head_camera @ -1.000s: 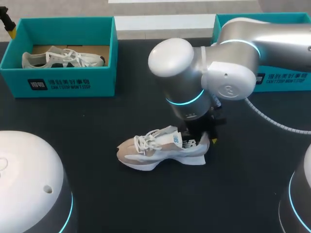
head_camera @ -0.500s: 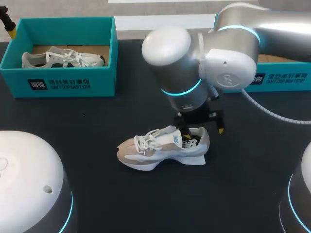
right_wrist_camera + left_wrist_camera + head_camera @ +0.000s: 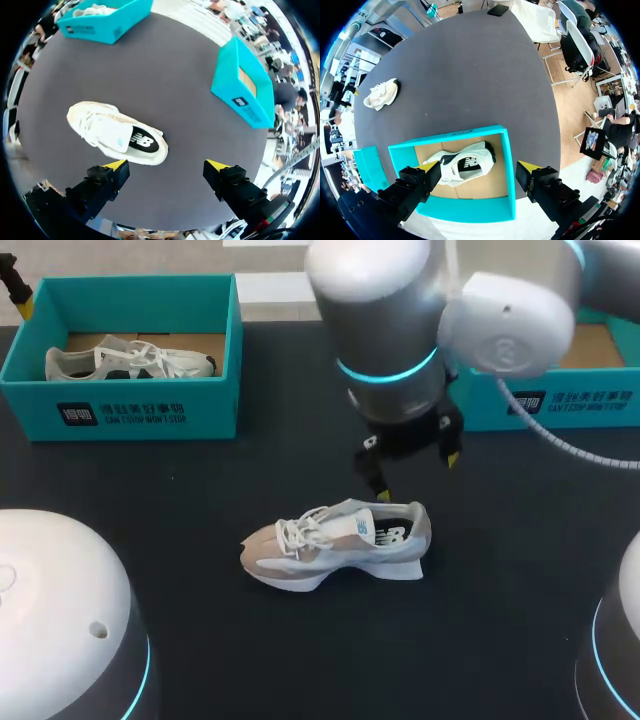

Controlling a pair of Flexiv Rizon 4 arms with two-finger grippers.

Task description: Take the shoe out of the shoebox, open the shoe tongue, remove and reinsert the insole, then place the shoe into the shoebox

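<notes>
A beige and white shoe (image 3: 335,543) stands on its sole in the middle of the black table, toe to the left. In the right wrist view the shoe (image 3: 117,134) lies just ahead of the fingers. My right gripper (image 3: 417,477) hangs open a little above and behind its heel, touching nothing; its yellow tips stand wide apart (image 3: 166,166). The right shoebox (image 3: 245,90) is teal and shows a bare cardboard floor. My left gripper (image 3: 479,167) is open above the left shoebox (image 3: 502,170), which holds a second white shoe (image 3: 462,169).
The teal left shoebox (image 3: 120,400) stands at the back left with its shoe (image 3: 130,361) inside. The right shoebox (image 3: 590,395) is at the back right, partly hidden by my right arm. Bare table lies around the beige shoe.
My right gripper has opened, let go of the shoe's heel and risen up and back. The shoe stays in place on the table. The left arm has not moved.
</notes>
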